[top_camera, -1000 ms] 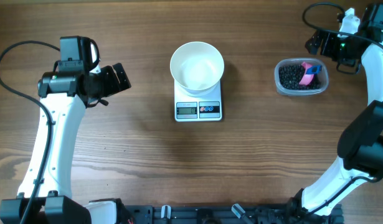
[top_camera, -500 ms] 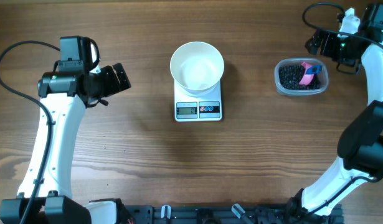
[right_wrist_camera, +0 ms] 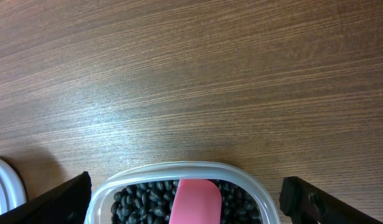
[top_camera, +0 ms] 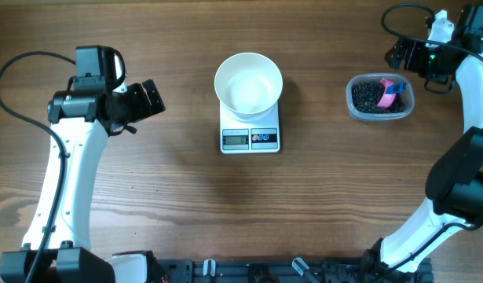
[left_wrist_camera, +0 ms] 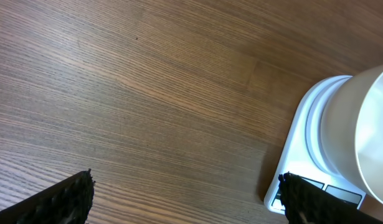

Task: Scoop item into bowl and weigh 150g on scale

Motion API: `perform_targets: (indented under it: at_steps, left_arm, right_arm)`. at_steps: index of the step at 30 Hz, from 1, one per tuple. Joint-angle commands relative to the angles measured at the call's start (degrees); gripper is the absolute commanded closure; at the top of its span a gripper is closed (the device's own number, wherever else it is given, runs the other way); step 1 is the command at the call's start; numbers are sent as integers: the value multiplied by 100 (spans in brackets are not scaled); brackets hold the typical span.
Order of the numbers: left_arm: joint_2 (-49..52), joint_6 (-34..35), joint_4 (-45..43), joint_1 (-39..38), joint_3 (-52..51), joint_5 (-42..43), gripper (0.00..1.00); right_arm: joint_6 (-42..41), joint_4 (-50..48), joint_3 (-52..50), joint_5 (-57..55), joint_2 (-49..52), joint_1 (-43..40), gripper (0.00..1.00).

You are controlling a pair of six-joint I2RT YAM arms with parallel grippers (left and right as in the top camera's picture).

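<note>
- Right jaws: spread wide, holding nothing. Both tips show at the lower corners of the right wrist view with bare air between them.
- Left jaws: also spread wide and empty, hovering over bare desk (top_camera: 186,204).
- Beans (right_wrist_camera: 138,202): a loose dark heap in the clear tub (right_wrist_camera: 179,167). The tub sits directly under the right jaws, centred in the gap between the two tips, with its near rim just ahead of them.
- Pink scoop (right_wrist_camera: 196,199): lies on the beans, about midway between the right tips. Its visible end appears to run crosswise to the line joining the tips. Its handle end is cut off in the wrist view, so the long axis is only a rough call.
- Bowl (top_camera: 248,85): white and empty, standing on the scale (top_camera: 250,139). It is well apart from the right jaws, off past their left tip. From the left jaws it lies beyond the right-hand tip, nearer but not touching.
- Scale display: too small to read.
- Judgement: nothing has been scooped yet. The right arm (top_camera: 473,102) is the nearer arm to the scoop. The next move looks like a straight descent to close the right jaws across the scoop's handle.
- Risk: a short descent would pinch beans or the tub rim instead of the scoop.
</note>
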State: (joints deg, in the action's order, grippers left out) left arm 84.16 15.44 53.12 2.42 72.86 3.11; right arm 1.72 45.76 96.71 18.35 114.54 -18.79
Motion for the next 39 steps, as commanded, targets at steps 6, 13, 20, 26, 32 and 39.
perform_targets:
  at_steps: [6,13,20,26,32,39]
  left_arm:
    - [7,66,4,22,24,48,0]
    - [7,66,4,22,24,48,0]
    - [7,66,4,22,24,48,0]
    - [7,70,-11,22,24,48,0]
    - [7,70,-560,22,24,55,0]
    - [26,-1596,-621,-264,24,1506,0]
  right_arm:
    - [-39,-13,-46,-39,136,17,0]
    - [-39,-13,-46,-37,136,20,0]
    - [-42,-13,-46,-39,136,20,0]
    - [-39,-13,-46,-39,136,17,0]
    - [-39,-13,-46,-39,136,17,0]
    - [-42,-13,-46,-37,136,17,0]
